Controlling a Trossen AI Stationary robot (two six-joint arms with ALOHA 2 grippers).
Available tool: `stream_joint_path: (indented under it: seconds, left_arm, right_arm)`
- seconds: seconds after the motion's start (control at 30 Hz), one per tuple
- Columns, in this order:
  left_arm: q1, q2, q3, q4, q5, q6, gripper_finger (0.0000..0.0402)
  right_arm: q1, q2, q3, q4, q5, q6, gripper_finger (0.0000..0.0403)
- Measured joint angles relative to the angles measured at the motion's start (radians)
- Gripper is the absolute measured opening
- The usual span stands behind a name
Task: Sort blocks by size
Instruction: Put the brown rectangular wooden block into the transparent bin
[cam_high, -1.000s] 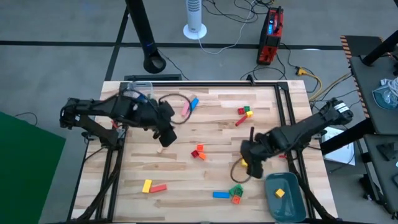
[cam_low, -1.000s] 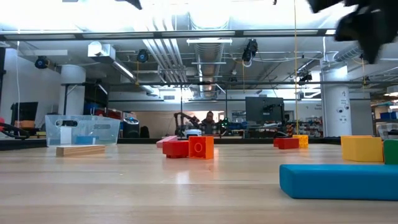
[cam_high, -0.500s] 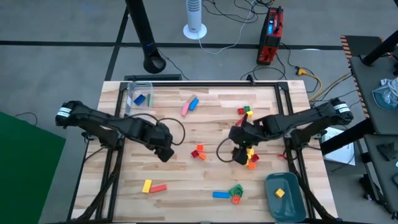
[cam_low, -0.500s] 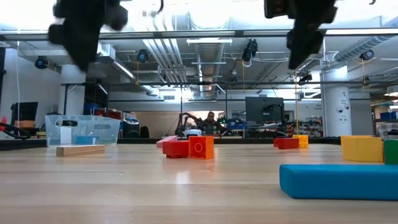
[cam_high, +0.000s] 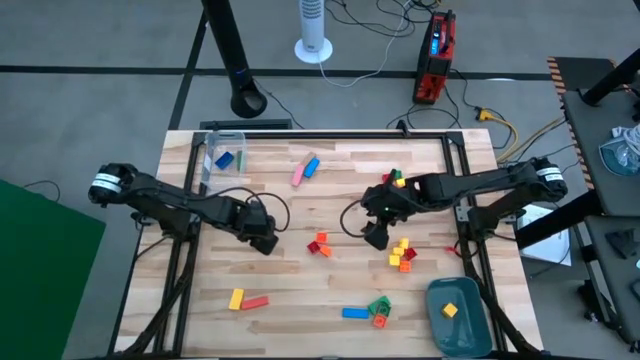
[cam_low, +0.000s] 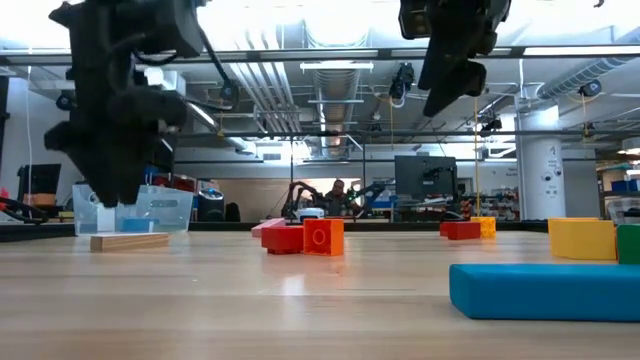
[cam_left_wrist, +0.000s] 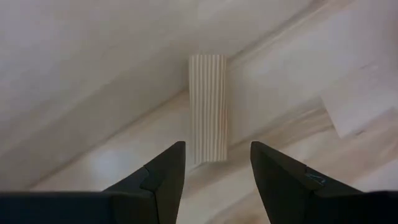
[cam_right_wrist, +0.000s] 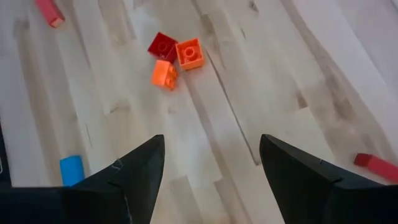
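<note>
Left gripper (cam_left_wrist: 214, 163) open over wooden block (cam_left_wrist: 208, 109) | right gripper (cam_right_wrist: 211, 163) open, seemingly empty

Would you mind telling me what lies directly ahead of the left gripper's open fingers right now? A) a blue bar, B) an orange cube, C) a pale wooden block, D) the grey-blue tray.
C: the left wrist view shows the left gripper open over a pale wooden block lying flat on the table, with no coloured block in that view.
</note>
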Motion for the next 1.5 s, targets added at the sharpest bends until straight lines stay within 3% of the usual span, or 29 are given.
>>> stream_joint_path:
  seconds: [0.4,0.63,0.87,1.17,1.37,1.5]
  left_arm:
    - [0.008,0.017,-0.066,0.111,-0.058,0.01,0.0212]
    - [0.008,0.099,-0.093,0.226,-0.058,0.04,0.0212]
    - [0.007,0.18,-0.07,0.216,-0.073,0.102,0.018]
    - [0.007,0.172,-0.055,0.219,-0.079,0.138,0.0087]
    - [0.009,0.157,-0.045,0.217,-0.061,0.129,0.0085]
    - [0.008,0.132,-0.005,0.206,0.013,0.126,0.0089]
  right_arm:
    - [-0.009,0.001,-0.001,0.015,-0.001,-0.011,0.0259]
    - [-0.022,0.001,-0.001,0.016,0.0,-0.025,0.025]
    - [-0.021,0.001,-0.002,0.036,0.031,-0.028,0.0256]
    - [-0.021,0.002,-0.002,0.112,0.052,-0.043,0.0238]
    - [-0.036,0.002,-0.002,0.136,0.052,-0.083,0.0222]
    - [-0.055,0.002,-0.002,0.139,0.049,-0.098,0.0209]
